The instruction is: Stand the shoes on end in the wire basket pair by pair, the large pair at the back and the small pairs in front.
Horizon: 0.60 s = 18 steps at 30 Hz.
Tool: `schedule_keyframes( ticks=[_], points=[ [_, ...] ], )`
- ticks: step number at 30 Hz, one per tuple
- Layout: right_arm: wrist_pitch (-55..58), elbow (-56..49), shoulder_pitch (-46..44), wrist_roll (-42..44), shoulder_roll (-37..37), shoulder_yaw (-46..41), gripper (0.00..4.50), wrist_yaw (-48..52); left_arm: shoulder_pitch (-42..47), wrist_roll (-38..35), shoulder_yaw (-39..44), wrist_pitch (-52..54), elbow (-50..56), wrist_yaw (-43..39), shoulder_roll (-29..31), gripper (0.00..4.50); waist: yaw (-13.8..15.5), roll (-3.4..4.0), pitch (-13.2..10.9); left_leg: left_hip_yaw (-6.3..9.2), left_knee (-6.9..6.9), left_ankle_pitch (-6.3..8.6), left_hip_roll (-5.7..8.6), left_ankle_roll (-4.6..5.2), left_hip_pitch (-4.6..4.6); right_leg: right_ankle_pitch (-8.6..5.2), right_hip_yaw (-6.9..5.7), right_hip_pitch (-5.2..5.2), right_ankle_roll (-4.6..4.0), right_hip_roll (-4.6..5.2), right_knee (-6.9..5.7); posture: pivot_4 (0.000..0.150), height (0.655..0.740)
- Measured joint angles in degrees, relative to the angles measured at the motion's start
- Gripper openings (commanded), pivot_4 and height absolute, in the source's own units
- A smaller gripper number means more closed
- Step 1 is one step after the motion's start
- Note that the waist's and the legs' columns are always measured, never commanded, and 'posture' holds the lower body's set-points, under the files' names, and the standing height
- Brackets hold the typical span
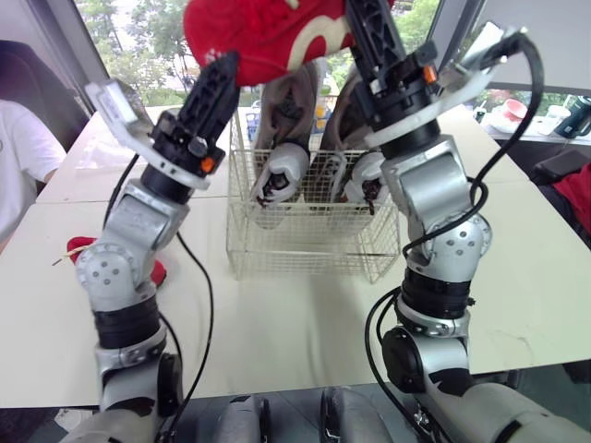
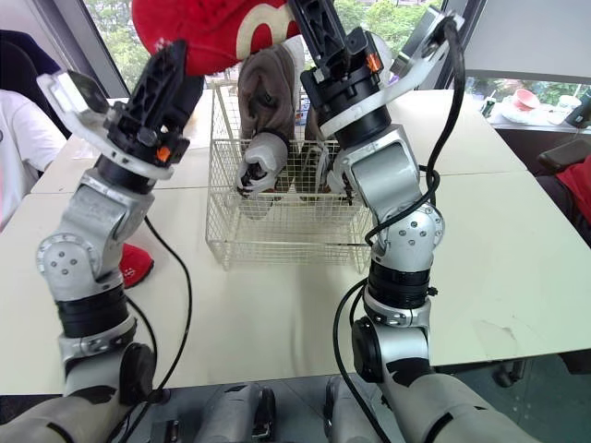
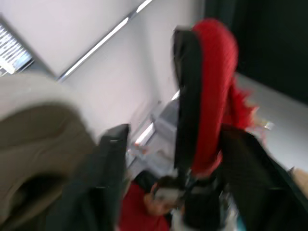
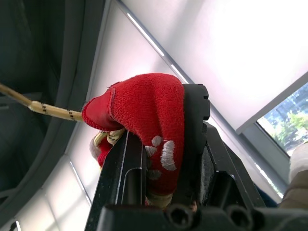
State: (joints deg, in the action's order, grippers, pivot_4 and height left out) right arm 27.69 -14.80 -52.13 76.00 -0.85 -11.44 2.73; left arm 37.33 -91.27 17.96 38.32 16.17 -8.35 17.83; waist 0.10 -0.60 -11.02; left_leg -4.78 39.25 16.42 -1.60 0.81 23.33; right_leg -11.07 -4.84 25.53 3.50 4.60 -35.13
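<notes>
A red shoe (image 1: 268,32) hangs high above the wire basket (image 1: 305,249). My right gripper (image 4: 159,115) is shut on its fabric upper. My left gripper (image 1: 222,69) reaches up to the shoe's other end, its fingers spread either side of the shoe's sole (image 3: 211,96). Two large grey shoes (image 1: 282,120) (image 1: 355,111) stand on end at the back of the basket. A second red shoe (image 2: 137,263) lies on the table behind my left arm, partly hidden.
A person in a white top (image 1: 18,157) sits at the far left. Cups (image 1: 512,111) and a dark mug (image 1: 577,115) stand on the back right table. The front of the basket holds nothing.
</notes>
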Motion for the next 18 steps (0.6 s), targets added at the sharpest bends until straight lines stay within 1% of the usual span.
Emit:
schedule_keyframes(
  ticks=[2, 4, 6, 8, 10, 11, 12, 13, 14, 16, 18],
  points=[
    [0.6, 1.0, -0.8, 0.1, -2.0, -0.2, 0.93, 1.2, -3.0, 0.8, -0.4, 2.1, 3.0, -0.4, 4.9, 3.61, -0.4, 0.01, 0.0, 0.00, -0.02, 0.00, -0.01, 0.00, 0.00, 0.00, 0.00, 0.00, 0.00, 0.00, 0.01, 0.150, 0.7400],
    [1.5, 2.2, -3.3, 0.7, -6.5, -1.6, 0.93, 3.7, -8.0, 0.8, -2.1, 5.7, 6.1, -0.4, 8.8, 3.61, -0.6, 0.06, 0.0, -0.01, -0.04, 0.01, 0.02, 0.01, 0.02, -0.01, 0.01, 0.00, 0.00, 0.05, 0.01, 0.150, 0.7400],
    [3.6, 3.4, -6.1, 1.5, -13.2, -3.6, 0.93, 7.5, -12.2, -0.5, -2.8, 8.0, 8.1, 0.2, 11.9, 3.61, -0.6, 0.02, -0.1, 0.02, -0.03, 0.03, 0.02, 0.04, 0.05, -0.01, -0.01, 0.00, 0.00, 0.06, 0.03, 0.150, 0.7400],
    [6.9, 5.2, -7.4, 1.9, -22.0, -5.5, 0.93, 13.0, -14.2, -2.8, -2.0, 9.0, 10.8, 1.1, 16.1, 3.61, -0.4, 0.00, -0.1, 0.03, -0.04, 0.06, 0.02, 0.09, 0.05, -0.02, -0.03, 0.00, -0.01, 0.08, 0.15, 0.150, 0.7400],
    [9.8, 7.4, -7.5, 1.8, -28.7, -6.9, 0.93, 18.2, -15.1, -4.7, -0.6, 8.9, 12.9, 1.7, 18.6, 3.61, -0.5, 0.00, -0.1, 0.01, -0.04, 0.09, 0.02, 0.11, 0.04, -0.03, -0.03, -0.01, -0.03, 0.09, 0.16, 0.150, 0.7400],
    [12.8, 8.7, -7.2, 1.2, -35.0, -6.6, 0.93, 23.3, -16.3, -6.0, -0.2, 8.8, 14.4, 2.5, 20.3, 3.61, -0.5, 0.06, -0.1, -0.01, -0.05, 0.09, 0.03, 0.12, 0.05, -0.08, -0.02, 0.01, -0.11, 0.10, 0.17, 0.150, 0.7400],
    [15.2, 9.2, -6.8, 0.5, -39.3, -6.5, 0.93, 26.5, -17.9, -6.8, 0.6, 8.8, 15.3, 2.9, 21.3, 3.61, -0.5, 0.05, -0.1, -0.01, -0.11, 0.10, 0.03, 0.13, 0.00, -0.14, -0.01, 0.00, -0.20, 0.11, 0.18, 0.150, 0.7400],
    [18.3, 10.0, -6.2, -0.4, -45.0, -6.0, 0.93, 32.2, -19.3, -7.5, 1.1, 8.4, 15.7, 3.9, 21.7, 3.61, -0.5, 0.06, -0.1, 0.00, -0.12, 0.11, 0.02, 0.14, 0.01, -0.16, -0.02, 0.01, -0.21, 0.10, 0.17, 0.150, 0.7400],
    [20.6, 10.2, -5.8, -1.0, -48.5, -5.3, 0.93, 35.5, -20.4, -7.7, 1.3, 8.1, 15.9, 4.6, 21.8, 3.61, -0.5, 0.08, -0.1, 0.00, -0.12, 0.11, 0.01, 0.14, 0.00, -0.17, -0.02, 0.02, -0.22, 0.08, 0.16, 0.150, 0.7400],
    [24.0, 10.3, -4.8, -3.0, -54.5, -3.6, 0.93, 42.1, -21.8, -7.2, 1.2, 6.7, 16.3, 5.8, 21.1, 3.61, -0.6, 0.07, -0.1, -0.02, -0.12, 0.11, -0.03, 0.14, -0.01, -0.22, -0.02, 0.02, -0.30, 0.07, 0.16, 0.150, 0.7400],
    [25.6, 9.6, -3.0, -6.2, -57.8, -1.3, 0.93, 47.4, -22.2, -5.0, 0.8, 4.8, 16.7, 6.9, 19.5, 3.61, -0.7, 0.04, -0.1, -0.04, -0.11, 0.11, -0.04, 0.13, -0.04, -0.23, -0.01, 0.01, -0.32, 0.05, 0.17, 0.150, 0.7400]
  ],
)
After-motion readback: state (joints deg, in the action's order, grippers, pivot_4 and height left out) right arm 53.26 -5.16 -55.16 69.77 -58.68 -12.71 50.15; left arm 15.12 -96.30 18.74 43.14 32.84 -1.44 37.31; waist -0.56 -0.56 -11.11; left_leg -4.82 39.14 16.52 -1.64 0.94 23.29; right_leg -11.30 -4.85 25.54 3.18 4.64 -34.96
